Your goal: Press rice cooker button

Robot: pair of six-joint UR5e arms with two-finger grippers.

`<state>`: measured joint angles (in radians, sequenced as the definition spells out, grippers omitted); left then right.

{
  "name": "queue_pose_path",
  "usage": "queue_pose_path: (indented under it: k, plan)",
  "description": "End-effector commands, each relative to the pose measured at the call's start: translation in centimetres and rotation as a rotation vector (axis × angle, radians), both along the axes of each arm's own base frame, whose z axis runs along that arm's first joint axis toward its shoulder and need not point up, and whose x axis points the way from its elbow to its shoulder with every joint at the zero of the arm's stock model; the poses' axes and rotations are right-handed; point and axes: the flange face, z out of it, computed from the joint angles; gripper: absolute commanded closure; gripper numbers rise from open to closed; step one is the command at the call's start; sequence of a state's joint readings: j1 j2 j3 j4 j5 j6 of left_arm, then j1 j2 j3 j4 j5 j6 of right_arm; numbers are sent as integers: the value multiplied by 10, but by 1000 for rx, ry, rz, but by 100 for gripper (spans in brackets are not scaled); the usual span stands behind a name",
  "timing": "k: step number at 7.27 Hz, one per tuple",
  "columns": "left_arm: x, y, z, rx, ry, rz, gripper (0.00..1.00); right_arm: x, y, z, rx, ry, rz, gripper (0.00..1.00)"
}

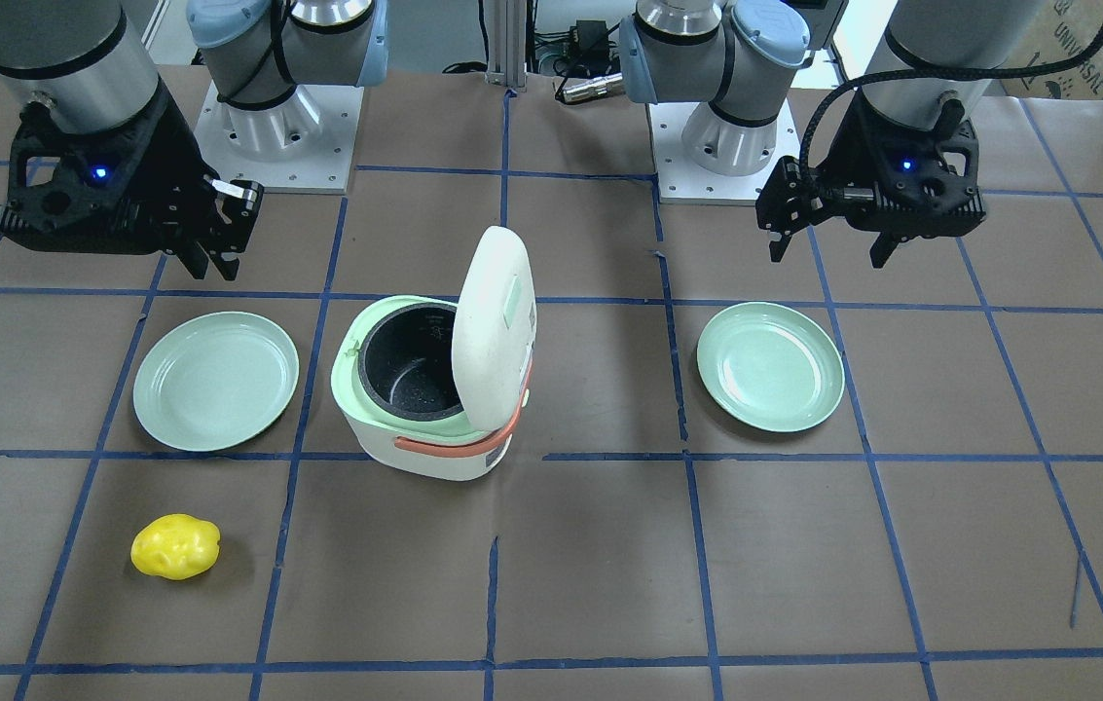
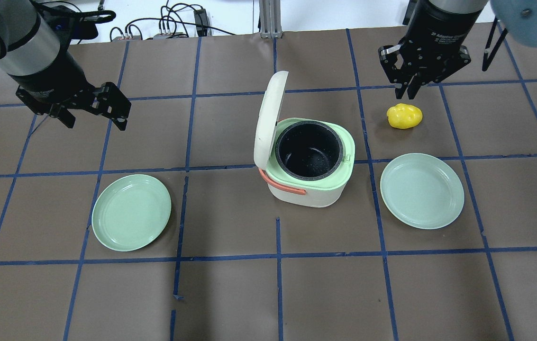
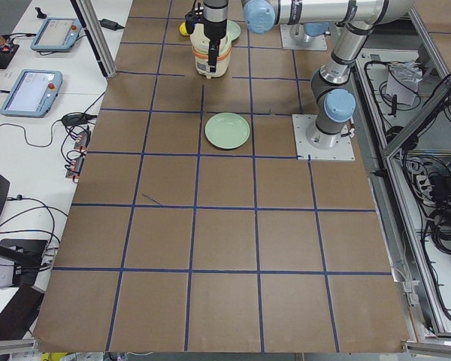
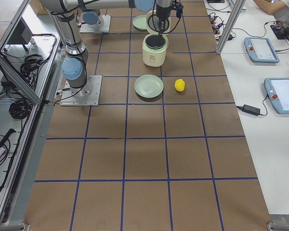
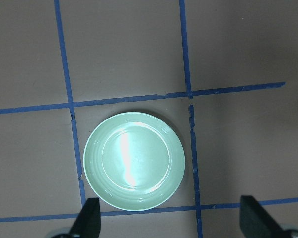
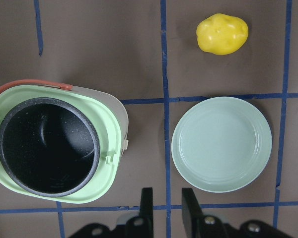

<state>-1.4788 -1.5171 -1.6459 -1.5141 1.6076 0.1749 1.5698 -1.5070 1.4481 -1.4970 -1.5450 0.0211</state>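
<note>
The rice cooker (image 1: 434, 428) stands mid-table, white with a green rim and an orange handle. Its lid (image 1: 493, 326) is up and the black inner pot (image 2: 308, 150) shows empty. It also shows in the right wrist view (image 6: 54, 141). I cannot make out its button. My right gripper (image 2: 410, 90) hangs above the table beyond the cooker's right side, fingers (image 6: 146, 203) nearly together, holding nothing. My left gripper (image 2: 95, 121) hangs far to the cooker's left, open and empty, with its fingers (image 5: 89, 218) wide apart.
A green plate (image 2: 131, 212) lies left of the cooker and another (image 2: 422, 190) lies right of it. A yellow potato-like object (image 2: 405, 116) lies just below the right gripper in the overhead view. Blue tape lines cross the brown table.
</note>
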Motion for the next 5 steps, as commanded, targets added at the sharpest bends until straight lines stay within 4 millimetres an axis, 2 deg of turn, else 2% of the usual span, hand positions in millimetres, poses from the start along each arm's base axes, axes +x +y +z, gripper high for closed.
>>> queue_pose_path:
  k: [1,2,3,5]
  plan:
    - [0,0,0,0,0,0,0,-2,15,20,-38,3,25,2]
    - [0,0,0,0,0,0,0,-2,14,21,-48,3,24,1]
    - [0,0,0,0,0,0,0,-2,9,11,-30,0,24,1]
    - [0,0,0,0,0,0,0,-3,9,6,-24,0,4,1]
